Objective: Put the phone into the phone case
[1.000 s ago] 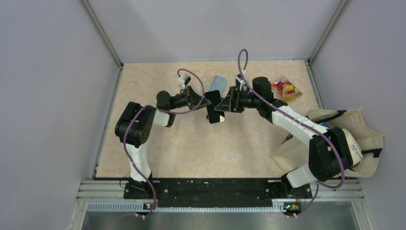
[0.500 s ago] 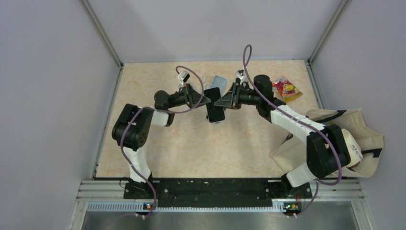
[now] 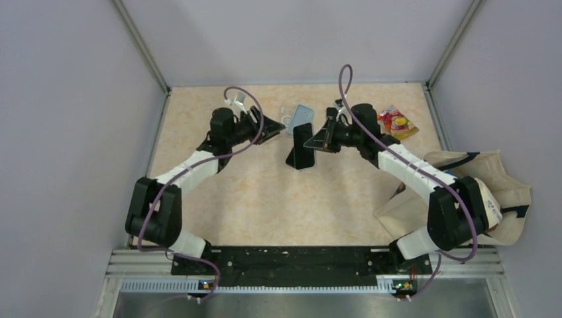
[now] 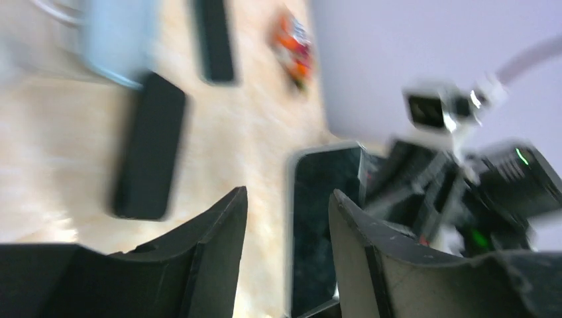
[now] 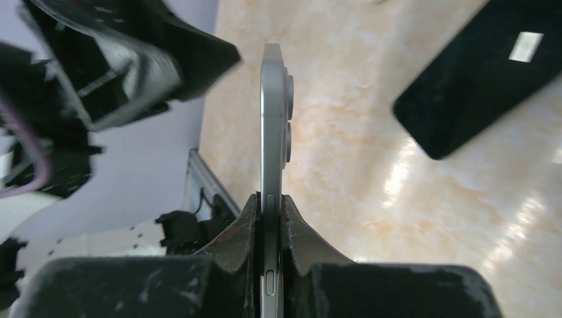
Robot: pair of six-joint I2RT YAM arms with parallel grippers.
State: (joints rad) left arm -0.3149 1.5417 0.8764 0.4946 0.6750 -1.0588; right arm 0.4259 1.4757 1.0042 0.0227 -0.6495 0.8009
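Observation:
The phone [image 3: 303,148] hangs above the middle of the table, dark screen toward the left arm, with my right gripper [image 3: 318,142] shut on its edge. In the right wrist view the phone [image 5: 272,119] stands edge-on, silver side and camera bumps showing, pinched between the fingers of that gripper [image 5: 268,199]. My left gripper [image 3: 270,132] is open and apart from the phone, to its left. From its wrist the phone [image 4: 323,218] shows beyond the open gripper [image 4: 288,195]. The light blue phone case [image 3: 303,116] lies flat on the table behind, blurred in the left wrist view [image 4: 116,33].
A colourful snack packet [image 3: 396,122] lies at the back right. A cream tote bag [image 3: 480,192] slumps over the right edge. A black flat slab [image 5: 484,73] lies on the table below the phone, also seen from the left wrist [image 4: 151,156].
The right gripper has shut on the phone. The left gripper has opened, let go of it and drawn back to the left as its arm swung outward.

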